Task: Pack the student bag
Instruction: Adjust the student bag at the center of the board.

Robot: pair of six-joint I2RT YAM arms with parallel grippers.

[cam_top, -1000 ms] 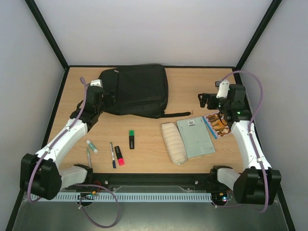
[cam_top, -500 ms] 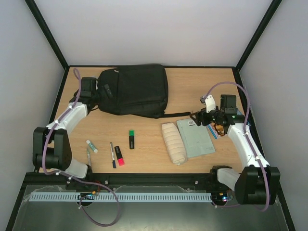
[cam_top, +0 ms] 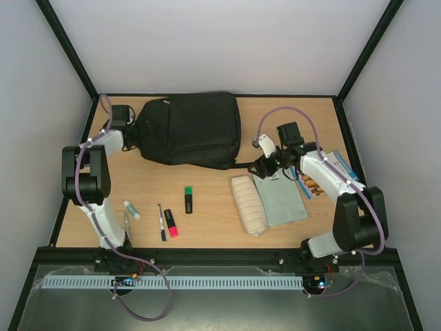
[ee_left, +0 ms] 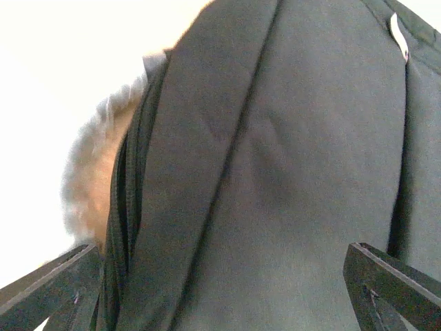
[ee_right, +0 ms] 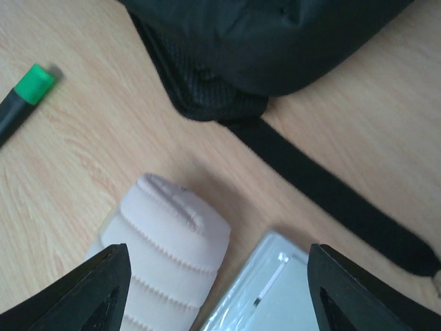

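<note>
The student bag (cam_top: 193, 129), a large black backpack, lies flat at the back centre of the table. My left gripper (cam_top: 136, 128) is at its left edge. In the left wrist view the bag's black fabric (ee_left: 289, 158) fills the frame, and the left gripper (ee_left: 220, 293) is open with nothing between its fingers (ee_left: 48, 289). My right gripper (cam_top: 265, 165) is open and empty, low over the gap between a cream ribbed pencil case (cam_top: 249, 204) and a pale green notebook (cam_top: 280, 196). It is just in front of the bag's strap (ee_right: 324, 196). The right wrist view shows the pencil case (ee_right: 165, 241) and the notebook (ee_right: 275, 289).
A green-capped marker (cam_top: 188, 199), a pink highlighter (cam_top: 170, 223), a pen (cam_top: 160, 221) and a glue stick (cam_top: 131, 209) lie at the front left. A colourful booklet (cam_top: 313, 181) lies right of the notebook. Black frame rails and white walls border the table.
My left arm has swung back and left, bringing its gripper to the bag's left edge. My right gripper has moved left from the far right, over the notebook's top corner near the strap.
</note>
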